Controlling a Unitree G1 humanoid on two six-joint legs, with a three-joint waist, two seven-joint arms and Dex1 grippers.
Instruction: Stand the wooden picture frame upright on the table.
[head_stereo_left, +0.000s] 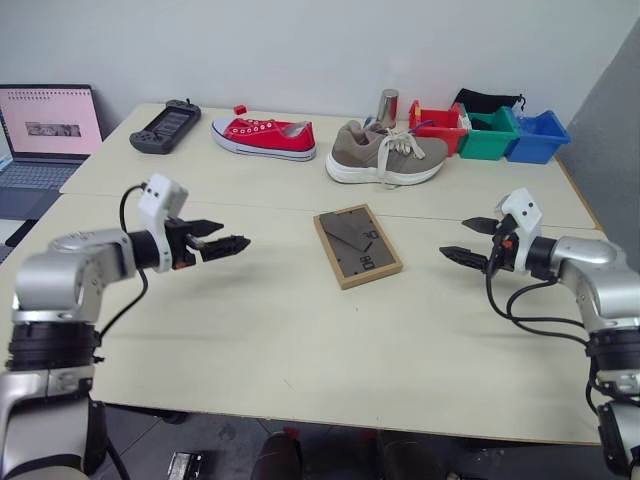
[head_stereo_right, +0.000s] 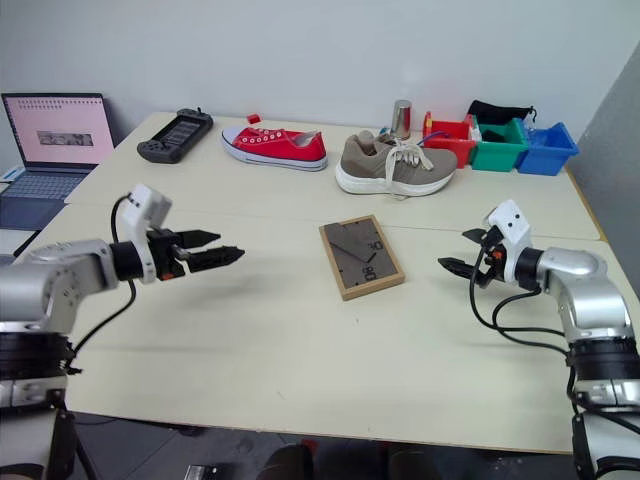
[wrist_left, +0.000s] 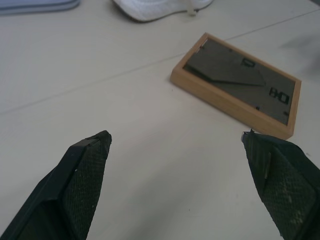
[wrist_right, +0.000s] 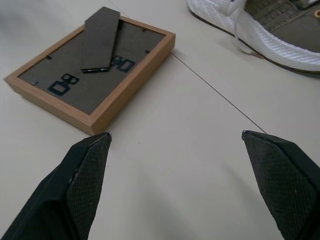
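Fingers (head_stereo_left: 236, 243) of the left gripper (head_stereo_left: 216, 237) are spread at centre-left, holding nothing. At centre the frame (head_stereo_left: 357, 245) lies back-up on the tabletop (head_stereo_left: 300, 340). At centre-right the right gripper (head_stereo_left: 468, 243) is spread too, empty.

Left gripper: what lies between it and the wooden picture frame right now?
Nothing but bare table. In the left eye view the left gripper hangs open, apart from the wooden picture frame, which lies flat, back up.
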